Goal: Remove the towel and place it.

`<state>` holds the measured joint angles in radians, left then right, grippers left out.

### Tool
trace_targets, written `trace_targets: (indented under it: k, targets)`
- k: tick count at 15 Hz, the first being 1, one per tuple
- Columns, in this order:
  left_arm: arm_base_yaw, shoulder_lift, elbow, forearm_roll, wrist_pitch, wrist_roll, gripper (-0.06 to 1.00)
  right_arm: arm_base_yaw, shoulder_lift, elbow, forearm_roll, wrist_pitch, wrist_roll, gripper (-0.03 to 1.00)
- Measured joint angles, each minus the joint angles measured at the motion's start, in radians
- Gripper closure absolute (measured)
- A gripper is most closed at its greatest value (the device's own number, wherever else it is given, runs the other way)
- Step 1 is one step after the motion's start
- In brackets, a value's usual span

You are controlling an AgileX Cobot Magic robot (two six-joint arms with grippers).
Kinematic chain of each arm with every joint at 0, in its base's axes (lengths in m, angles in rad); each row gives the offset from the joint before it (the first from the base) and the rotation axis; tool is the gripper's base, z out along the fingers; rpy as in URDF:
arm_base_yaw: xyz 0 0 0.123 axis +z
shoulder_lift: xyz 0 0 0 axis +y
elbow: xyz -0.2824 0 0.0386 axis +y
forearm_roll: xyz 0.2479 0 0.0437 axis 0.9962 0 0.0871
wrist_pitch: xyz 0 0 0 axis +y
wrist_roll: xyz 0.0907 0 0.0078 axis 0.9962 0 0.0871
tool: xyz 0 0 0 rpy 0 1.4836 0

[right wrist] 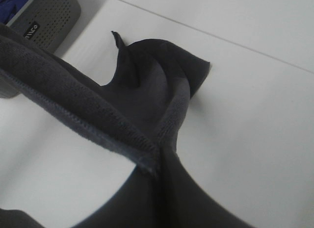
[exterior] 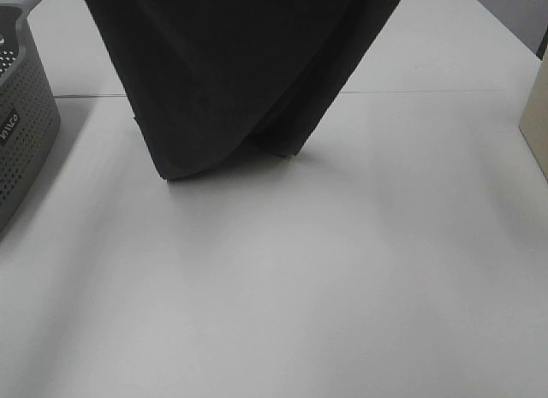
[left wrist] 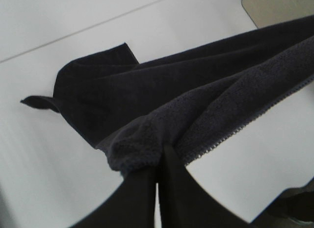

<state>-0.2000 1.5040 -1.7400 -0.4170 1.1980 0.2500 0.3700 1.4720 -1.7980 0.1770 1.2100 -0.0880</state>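
Observation:
The dark charcoal towel [exterior: 231, 73] hangs from above the top of the exterior high view, its lower edge resting on the white table [exterior: 342, 270]. Neither gripper shows in that view. In the left wrist view my left gripper [left wrist: 158, 162] is shut on a hemmed corner of the towel [left wrist: 162, 95], which stretches away and drapes down to the table. In the right wrist view my right gripper [right wrist: 159, 157] is shut on another corner of the towel [right wrist: 147, 86], which also hangs down to the table.
The grey perforated basket [exterior: 21, 124] stands at the table's left edge and also shows in the right wrist view [right wrist: 46, 14]. A beige object [exterior: 538, 115] sits at the right edge. A seam line crosses the table behind the towel.

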Motion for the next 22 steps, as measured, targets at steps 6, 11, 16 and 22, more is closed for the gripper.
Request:
trace_targets:
  k: [6, 11, 16, 22]
  targets:
    - [-0.003, -0.315, 0.436, 0.002, -0.028, 0.018, 0.94, 0.01, -0.23, 0.34, 0.092, -0.004, 0.034, 0.96]
    - [-0.003, -0.542, 0.601, 0.003, -0.015, 0.025, 0.94, 0.01, -0.412, 0.619, 0.185, -0.026, 0.039, 0.96]
    - [-0.003, -0.545, 0.759, -0.027, -0.015, 0.025, 0.94, 0.01, -0.44, 0.736, 0.211, -0.029, 0.047, 0.96]
    - [0.001, -0.548, 1.027, -0.102, -0.018, 0.033, 0.94, 0.009, -0.505, 0.975, 0.302, -0.03, 0.059, 0.96]
